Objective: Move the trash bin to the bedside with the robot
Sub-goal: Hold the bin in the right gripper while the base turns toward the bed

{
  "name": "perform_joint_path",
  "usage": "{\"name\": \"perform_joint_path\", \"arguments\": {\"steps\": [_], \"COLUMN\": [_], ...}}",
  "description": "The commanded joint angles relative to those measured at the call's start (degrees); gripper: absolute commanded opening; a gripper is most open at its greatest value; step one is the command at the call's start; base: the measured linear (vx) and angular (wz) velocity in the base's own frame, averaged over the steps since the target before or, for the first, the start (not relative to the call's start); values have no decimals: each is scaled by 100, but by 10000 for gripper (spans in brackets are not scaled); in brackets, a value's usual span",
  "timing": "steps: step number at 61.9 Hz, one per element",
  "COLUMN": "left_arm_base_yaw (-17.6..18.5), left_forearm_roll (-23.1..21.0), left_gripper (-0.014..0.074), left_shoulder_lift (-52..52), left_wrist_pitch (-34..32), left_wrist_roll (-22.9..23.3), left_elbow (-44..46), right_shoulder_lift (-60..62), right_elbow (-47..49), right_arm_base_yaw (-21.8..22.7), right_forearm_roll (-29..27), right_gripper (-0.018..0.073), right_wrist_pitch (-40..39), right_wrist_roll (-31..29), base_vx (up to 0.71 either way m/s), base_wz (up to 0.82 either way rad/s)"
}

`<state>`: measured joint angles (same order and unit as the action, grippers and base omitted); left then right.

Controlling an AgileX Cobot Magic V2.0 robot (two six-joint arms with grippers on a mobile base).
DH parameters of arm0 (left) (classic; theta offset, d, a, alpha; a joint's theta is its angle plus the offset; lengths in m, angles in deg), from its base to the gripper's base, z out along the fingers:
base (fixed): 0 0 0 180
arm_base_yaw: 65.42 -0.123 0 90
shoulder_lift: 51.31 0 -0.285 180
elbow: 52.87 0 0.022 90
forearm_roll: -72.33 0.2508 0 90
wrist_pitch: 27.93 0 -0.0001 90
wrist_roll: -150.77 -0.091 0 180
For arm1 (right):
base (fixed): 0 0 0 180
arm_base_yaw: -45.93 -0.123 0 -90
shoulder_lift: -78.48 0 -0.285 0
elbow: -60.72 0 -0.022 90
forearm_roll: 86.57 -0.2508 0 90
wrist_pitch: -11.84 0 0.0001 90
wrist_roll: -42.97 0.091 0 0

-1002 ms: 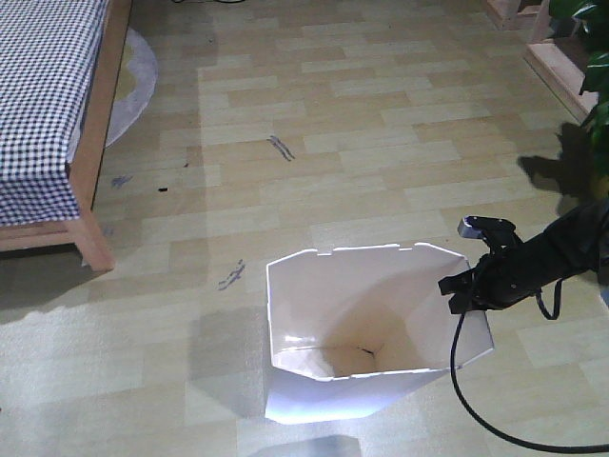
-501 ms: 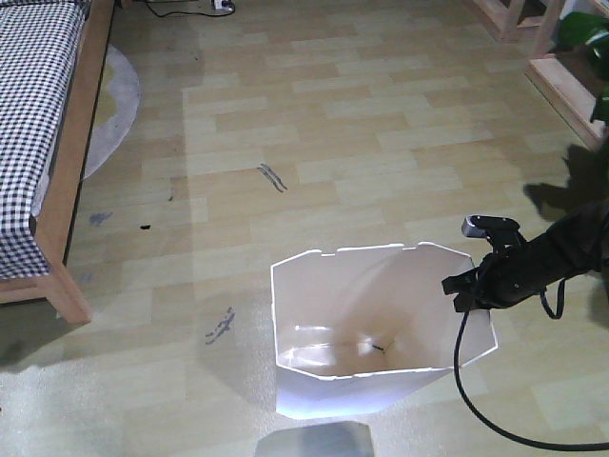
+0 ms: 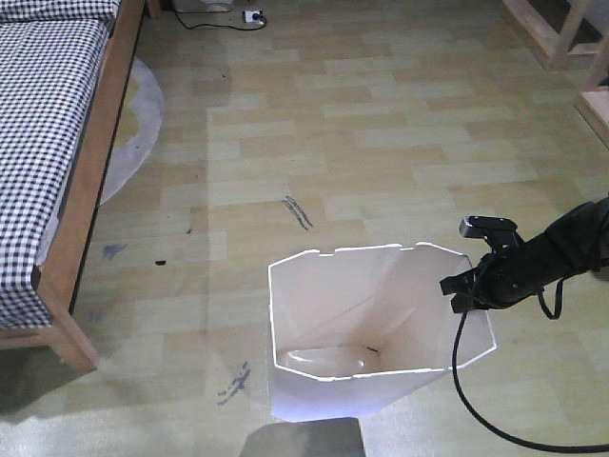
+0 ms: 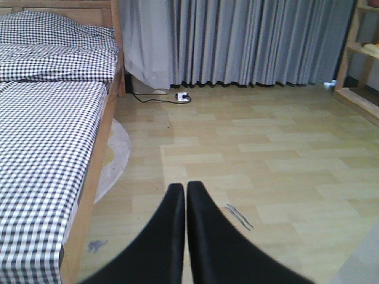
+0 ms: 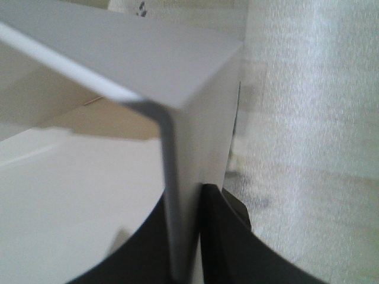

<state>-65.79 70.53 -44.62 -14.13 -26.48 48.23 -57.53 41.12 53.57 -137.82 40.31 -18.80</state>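
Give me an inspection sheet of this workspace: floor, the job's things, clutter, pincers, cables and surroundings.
Surface: light wood-pattern floor with dark scuff marks.
Job's things: white trash bin held up off the floor, apart from the bed at the left.
Clutter: round rug partly under the bed; otherwise nothing seen.
Grippers: right pincer shut on the bin's wall at the rim; left pincer shut, empty.
Cables: black cable hangs from the right arm beside the bin; power strip with cord near the curtains.
Surroundings: grey curtains, wooden shelving.
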Motion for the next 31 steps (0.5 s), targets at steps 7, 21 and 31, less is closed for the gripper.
{"name": "perform_joint_path", "arguments": {"steps": [7,21,31], "left_arm_base_yaw": [18,18,18], "left_forearm_roll": [-24,-24,-24], "left_gripper": [-6,-6,-6], "left_shoulder_lift": [-56,-56,-56], "left_wrist_pitch": [-397,-397,-397], "left_wrist_roll": [45,45,45], "left_elbow": [-165,-165,-165], "right_shoulder_lift": [444,444,444], "right_elbow": [102,102,102], "right_arm_base_yaw": [13,13,13], "right_forearm_roll": [-445,-445,-445], "right_gripper": [-6,-6,-6], "right_wrist_pitch": [722,722,722], "right_wrist_roll": [54,54,54], "base_vx": [40,39,40], "base_wz": [14,8,-1]}}
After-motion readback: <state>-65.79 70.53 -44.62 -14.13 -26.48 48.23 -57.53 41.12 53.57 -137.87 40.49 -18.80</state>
